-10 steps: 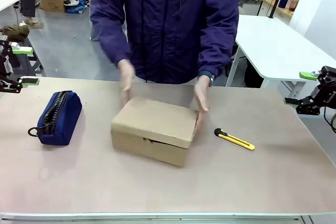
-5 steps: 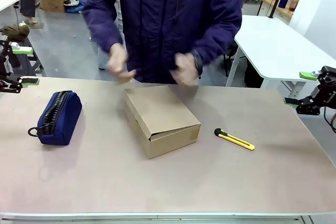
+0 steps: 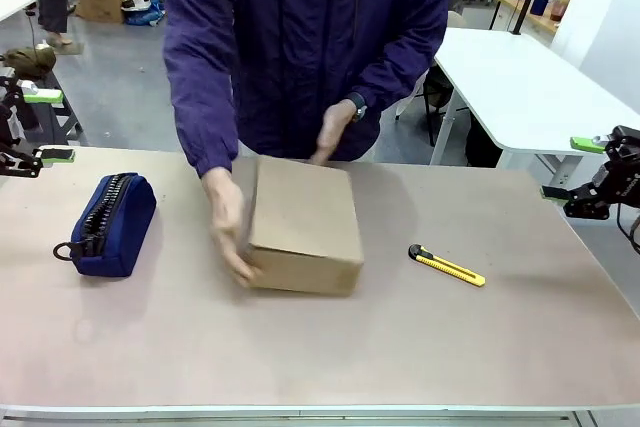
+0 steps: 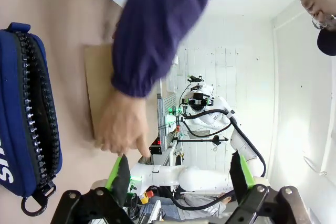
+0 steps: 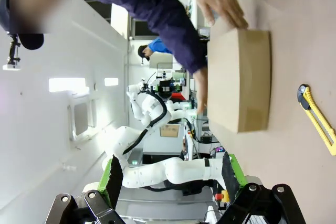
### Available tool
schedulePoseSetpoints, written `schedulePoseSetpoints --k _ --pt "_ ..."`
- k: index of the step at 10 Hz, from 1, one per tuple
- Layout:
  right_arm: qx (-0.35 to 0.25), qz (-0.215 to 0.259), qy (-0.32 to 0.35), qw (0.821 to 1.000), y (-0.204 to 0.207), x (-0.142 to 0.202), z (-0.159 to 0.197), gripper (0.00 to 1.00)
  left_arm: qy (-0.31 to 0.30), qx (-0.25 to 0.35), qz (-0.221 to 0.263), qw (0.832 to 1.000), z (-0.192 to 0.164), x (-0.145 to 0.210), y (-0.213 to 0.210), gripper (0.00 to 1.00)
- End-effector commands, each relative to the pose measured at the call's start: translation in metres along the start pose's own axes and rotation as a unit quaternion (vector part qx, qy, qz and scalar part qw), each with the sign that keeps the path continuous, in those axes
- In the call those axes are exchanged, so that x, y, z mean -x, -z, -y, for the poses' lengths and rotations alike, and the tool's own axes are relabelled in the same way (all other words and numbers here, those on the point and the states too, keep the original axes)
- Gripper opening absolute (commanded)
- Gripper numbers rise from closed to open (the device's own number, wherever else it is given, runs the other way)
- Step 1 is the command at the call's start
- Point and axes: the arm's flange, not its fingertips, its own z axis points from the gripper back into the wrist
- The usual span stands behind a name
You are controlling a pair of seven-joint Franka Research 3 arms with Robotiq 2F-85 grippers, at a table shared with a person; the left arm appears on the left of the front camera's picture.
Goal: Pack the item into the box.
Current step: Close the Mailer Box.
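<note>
The brown cardboard box (image 3: 305,222) lies closed at the table's middle, a short side facing me. The person's hands rest on it, one at its near left corner and one at its far edge. The item is hidden from view. My left gripper (image 3: 48,127) hangs open off the table's far left edge, well away from the box. In the left wrist view the left gripper (image 4: 181,177) has empty jaws, with the box (image 4: 100,93) ahead. My right gripper (image 3: 572,169) stands open at the far right. The right wrist view shows the right gripper (image 5: 170,179) empty, with the box (image 5: 241,82) beyond.
A navy blue zip pouch (image 3: 110,222) lies on the left of the table (image 3: 320,357), also seen as the pouch (image 4: 26,108) close to my left gripper. A yellow-and-black utility knife (image 3: 447,266) lies right of the box; the knife (image 5: 317,119) shows again.
The person has turned the box on the table and the lid now sits flat. Their hands left it briefly and are back on it. Neither arm has moved.
</note>
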Motion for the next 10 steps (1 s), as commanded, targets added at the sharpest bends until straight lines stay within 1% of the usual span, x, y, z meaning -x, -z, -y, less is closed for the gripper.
schedulePoseSetpoints --k 1,10 --pt "-0.003 -0.004 -0.006 1.000 -0.0006 0.0030 -0.0030 1.00 -0.004 -0.004 0.002 1.000 0.0050 0.0002 0.0009 1.00" --pt "-0.003 -0.004 -0.006 1.000 -0.0006 0.0030 -0.0030 1.00 -0.004 -0.004 0.002 1.000 0.0050 0.0002 0.0009 1.00"
